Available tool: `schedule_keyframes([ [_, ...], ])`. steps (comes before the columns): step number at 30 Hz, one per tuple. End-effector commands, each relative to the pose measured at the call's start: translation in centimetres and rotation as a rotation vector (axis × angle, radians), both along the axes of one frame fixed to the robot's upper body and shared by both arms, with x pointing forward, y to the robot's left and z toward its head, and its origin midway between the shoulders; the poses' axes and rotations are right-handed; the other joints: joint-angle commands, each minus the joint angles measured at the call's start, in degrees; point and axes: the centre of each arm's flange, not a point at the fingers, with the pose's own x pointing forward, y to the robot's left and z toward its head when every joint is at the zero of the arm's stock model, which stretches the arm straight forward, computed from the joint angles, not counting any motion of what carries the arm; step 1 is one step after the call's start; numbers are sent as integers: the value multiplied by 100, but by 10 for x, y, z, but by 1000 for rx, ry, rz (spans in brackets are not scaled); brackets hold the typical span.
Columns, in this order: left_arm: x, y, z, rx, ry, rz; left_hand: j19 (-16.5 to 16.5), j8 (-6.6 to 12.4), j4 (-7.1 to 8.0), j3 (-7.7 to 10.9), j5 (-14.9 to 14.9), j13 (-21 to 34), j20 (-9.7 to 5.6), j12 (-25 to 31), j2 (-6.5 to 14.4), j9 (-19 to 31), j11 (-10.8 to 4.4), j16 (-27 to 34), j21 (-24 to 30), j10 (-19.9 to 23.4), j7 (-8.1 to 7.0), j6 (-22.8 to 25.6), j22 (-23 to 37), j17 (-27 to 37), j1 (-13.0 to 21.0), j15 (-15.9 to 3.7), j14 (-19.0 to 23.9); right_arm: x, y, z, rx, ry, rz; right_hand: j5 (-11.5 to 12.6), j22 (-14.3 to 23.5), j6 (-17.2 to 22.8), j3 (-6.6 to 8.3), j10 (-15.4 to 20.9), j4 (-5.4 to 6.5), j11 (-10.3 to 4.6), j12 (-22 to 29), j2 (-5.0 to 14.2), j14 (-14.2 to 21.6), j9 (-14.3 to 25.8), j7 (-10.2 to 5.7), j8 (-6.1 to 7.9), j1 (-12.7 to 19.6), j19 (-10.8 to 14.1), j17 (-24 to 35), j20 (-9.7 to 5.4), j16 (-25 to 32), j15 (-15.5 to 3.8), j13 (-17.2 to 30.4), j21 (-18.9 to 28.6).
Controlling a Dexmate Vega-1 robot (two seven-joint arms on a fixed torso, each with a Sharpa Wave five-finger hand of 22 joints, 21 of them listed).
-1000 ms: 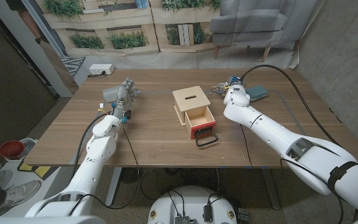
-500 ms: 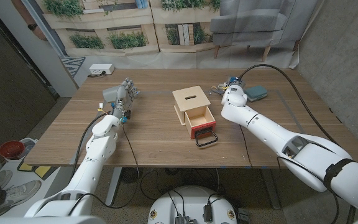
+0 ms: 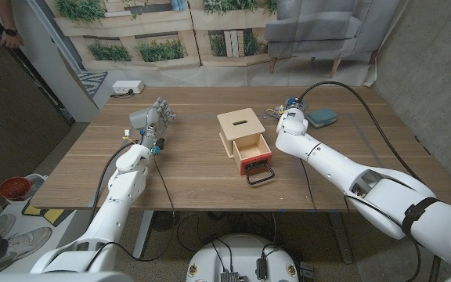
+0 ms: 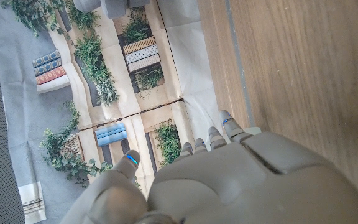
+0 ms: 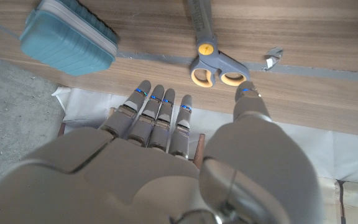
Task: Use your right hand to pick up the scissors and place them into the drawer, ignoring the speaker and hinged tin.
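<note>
1. The step in hand, as I judge it, is the reach: the right hand (image 5: 166, 168) hangs near the scissors (image 5: 213, 53) with fingers (image 5: 154, 115) spread and nothing held, thumb tip close to one handle loop but apart from it.
2. The scissors lie flat on the wooden table (image 3: 186, 168), near its far edge, behind and to the right of the drawer box (image 3: 245, 141). In the right wrist view their grey handles with yellow-lined loops point toward the hand, blades away.
3. To do it well, I would bring the thumb to one side of the handles and the fingers to the other, then close on the grey part just past the loops, where the shape looks thick enough to lift off the flat wood.
4. The teal hinged tin (image 5: 70, 37) sits just beside the scissors; keep the fingers off it. A small crumpled scrap (image 5: 272, 57) lies near the loops too.
5. Where the speaker is, if there is one, I can't tell from these views, so I leave it unplaced.
6. The drawer (image 3: 253, 153) stands pulled open with a red front and black handle, ready to receive.
7. The left hand (image 3: 153, 117) waits over the table's left part, fingers apart, holding nothing.
8. Behind the table hang a plant-printed backdrop (image 3: 163, 31) and a grey armchair (image 3: 323, 27).
</note>
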Motion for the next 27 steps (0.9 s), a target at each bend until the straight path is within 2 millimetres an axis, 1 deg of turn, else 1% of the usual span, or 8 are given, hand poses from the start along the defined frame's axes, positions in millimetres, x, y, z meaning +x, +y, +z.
schedule_keyframes([
  [1, 1, 0, 1, 0, -1, 0, -642, 9, 2, -14, 36, 25, 23, 23, 274, 33, 11, 31, -25, -459, 26, -225, 28, 23, 21, 22, -562, 5, 1, -5, -19, -4, -40, 38, 26, 128, -63, 102, -3, -4, 70, -28, 104, 19, -8, 32, 88, 31, 51, -57, 93, -529, 33, 0],
  [2, 2, 0, 1, -1, 0, -1, -641, 11, 2, -14, 36, 25, 23, 23, 274, 33, 14, 32, -25, -459, 27, -221, 28, 23, 21, 20, -560, 5, 1, -6, -22, -4, -45, 42, 26, 165, -80, 140, 0, 23, 88, -30, 147, 21, -16, 37, 111, 46, 69, -62, 121, -554, 42, 5],
  [5, 2, 0, 1, -1, 0, -2, -639, 12, 2, -16, 36, 25, 23, 24, 275, 33, 13, 32, -28, -456, 28, -216, 28, 23, 21, 23, -560, 7, 1, -8, -28, -4, -53, 58, 29, 240, -119, 200, 1, -75, 120, -27, 207, 26, -37, 40, 197, 38, 125, -92, 179, -630, 70, -1],
  [6, 2, 0, 1, -1, 1, -1, -637, 12, 2, -16, 37, 25, 22, 23, 275, 33, 13, 32, -29, -459, 27, -218, 28, 23, 21, 23, -559, 8, 1, -8, -27, -3, -52, 61, 29, 268, -134, 217, -10, -70, 130, -44, 232, 28, -61, 43, 236, 29, 139, -104, 197, -655, 79, -5],
  [14, 3, 1, 1, -4, 3, 0, -637, 10, 2, -21, 37, 25, 27, 22, 276, 33, 9, 30, -40, -460, 25, -220, 28, 23, 21, 23, -564, 11, 2, -9, -32, 0, -58, 85, 34, 297, -191, 295, -27, -115, 190, -51, 329, 44, -87, 15, 426, 33, 241, -153, 300, -702, 135, -5],
  [17, 4, 0, 1, -4, 4, 0, -635, 10, 3, -23, 38, 25, 29, 21, 277, 33, 13, 32, -44, -462, 24, -221, 28, 22, 21, 20, -559, 13, 3, -10, -35, 3, -60, 95, 36, 357, -223, 343, -15, -151, 232, -37, 416, 54, -105, 20, 500, 26, 308, -174, 375, -706, 169, -6],
  [18, 4, 0, 1, -4, 5, 0, -636, 10, 3, -23, 38, 25, 29, 21, 277, 33, 8, 30, -47, -463, 22, -221, 29, 23, 21, 19, -562, 13, 3, -10, -37, 3, -62, 97, 37, 423, -253, 426, -1, -196, 286, -35, 458, 61, -108, 34, 524, 26, 355, -176, 418, -714, 193, -6],
  [27, 7, 0, 2, -5, 6, 1, -631, 10, 3, -28, 39, 25, 29, 23, 279, 33, 13, 31, -57, -458, 21, -221, 29, 22, 21, 20, -560, 20, 4, -12, -45, 9, -77, 109, 41, 404, -356, 416, 3, -249, 374, -45, 474, 92, -135, -20, 702, 0, 545, -208, 528, -774, 288, -10],
])
